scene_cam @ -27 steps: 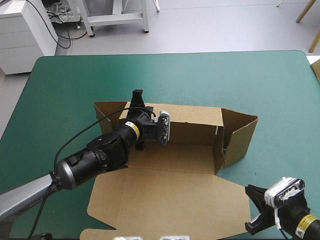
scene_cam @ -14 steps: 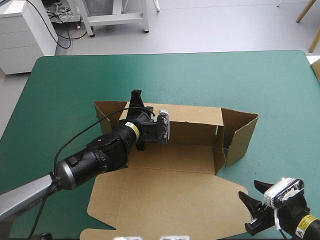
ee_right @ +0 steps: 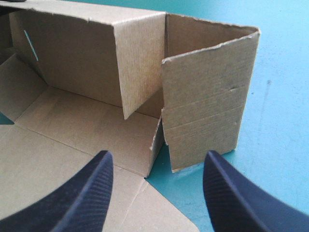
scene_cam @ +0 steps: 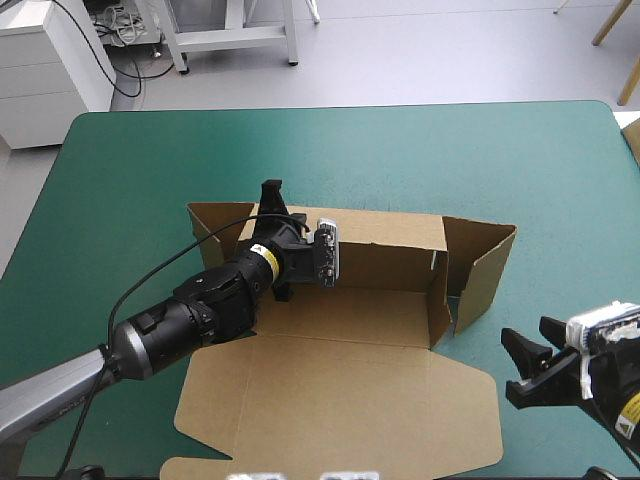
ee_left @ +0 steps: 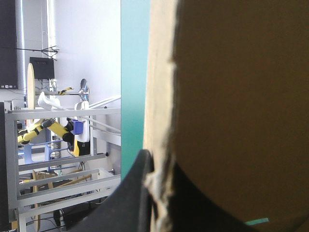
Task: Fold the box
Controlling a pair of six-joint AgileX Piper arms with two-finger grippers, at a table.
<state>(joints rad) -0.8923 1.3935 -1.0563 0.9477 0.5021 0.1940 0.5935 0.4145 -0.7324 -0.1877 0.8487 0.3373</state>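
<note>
Box (scene_cam: 350,310) sits mid-table on the cover (scene_cam: 150,170), half built – back wall (scene_cam: 385,235) up, end flap (scene_cam: 485,265) at its right end standing, lid (scene_cam: 340,400) flat toward the near edge. My left gripper (scene_cam: 275,215) is pinched onto the board at the left end of the back wall; in its wrist view the fingers are all but closed with the raw board edge between them. My right gripper (scene_cam: 525,365) is about half open, holding nothing, low over the cover off the box's near right corner and aimed at that end flap, not touching it. I'd judge the box light and stiff: corrugated board that bends only along its creases, likely springs back when let go, and will probably skate on the cover if pushed with nothing bracing it. Edges look thin and a bit ragged, so a hard pinch could crush or tear them. Best hold, I think, is a free top edge of a panel near a crease – for the end flap, its upper edge, with the left grip as the anchor
</note>
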